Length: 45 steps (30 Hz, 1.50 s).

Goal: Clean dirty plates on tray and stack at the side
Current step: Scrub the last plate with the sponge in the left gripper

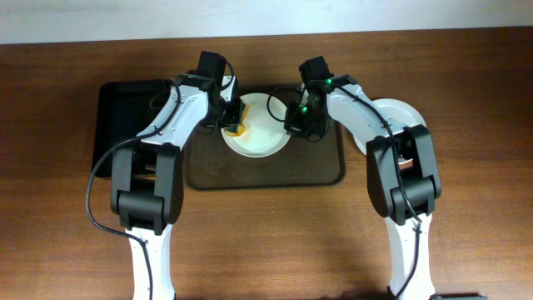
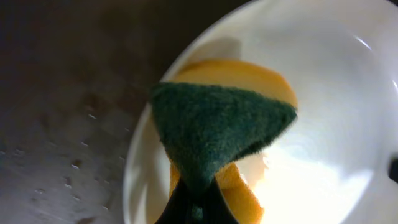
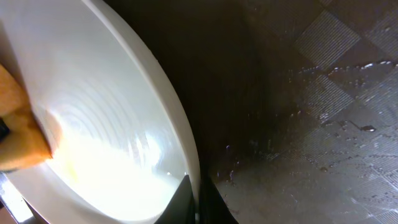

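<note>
Running left-right, tray (image 1: 266,177), left end effector (image 2: 198,204) clasping sponge (image 2: 217,134), right end effector (image 3: 196,204) pinching plate (image 3: 106,143) rim

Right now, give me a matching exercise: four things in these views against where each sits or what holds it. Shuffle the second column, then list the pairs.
Column 1
1. sponge
2. centre plate
3. second plate
4. black tray

Column 2
A. on the table, right of the brown tray
B. rim between the right hand's fingers
C. left of the brown tray
D. held by the left hand, on the centre plate

Pairs: 1-D, 2-B, 3-A, 4-C
</note>
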### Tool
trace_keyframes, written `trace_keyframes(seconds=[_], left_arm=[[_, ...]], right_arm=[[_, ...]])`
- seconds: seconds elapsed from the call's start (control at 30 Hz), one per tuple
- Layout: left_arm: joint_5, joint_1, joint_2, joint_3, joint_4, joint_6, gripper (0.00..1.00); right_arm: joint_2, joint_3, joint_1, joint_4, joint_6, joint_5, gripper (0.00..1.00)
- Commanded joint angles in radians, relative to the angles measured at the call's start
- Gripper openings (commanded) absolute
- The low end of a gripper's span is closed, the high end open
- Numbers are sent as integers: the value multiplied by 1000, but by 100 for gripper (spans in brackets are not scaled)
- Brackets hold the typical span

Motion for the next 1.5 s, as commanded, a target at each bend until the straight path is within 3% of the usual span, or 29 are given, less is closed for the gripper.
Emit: trace_keyframes(seconds=[0.0, 0.07, 0.8, 1.0, 1.1, 1.2, 1.33, 1.47], left_arm=[[-39, 11, 13, 26, -11, -9, 1], [26, 12, 13, 26, -61, -9, 1], [24, 28, 13, 95, -127, -8, 1], [-6, 28, 13, 95, -129, -8, 1], [-98, 25, 21, 95, -116, -9, 1], [100, -10, 24, 93, -176, -8, 1], [114, -76, 57, 90, -141, -10, 1], [97, -53, 101, 90, -121, -57, 1]], right_arm=[[15, -8, 6, -1, 1, 2, 4], [15, -8, 6, 0, 1, 2, 4], [15, -8, 6, 8, 1, -6, 4], [15, -8, 5, 13, 1, -17, 4], [15, -8, 5, 15, 1, -17, 4], [15, -8, 5, 14, 1, -17, 4], [15, -8, 5, 14, 1, -17, 4], [15, -8, 5, 11, 1, -17, 4]])
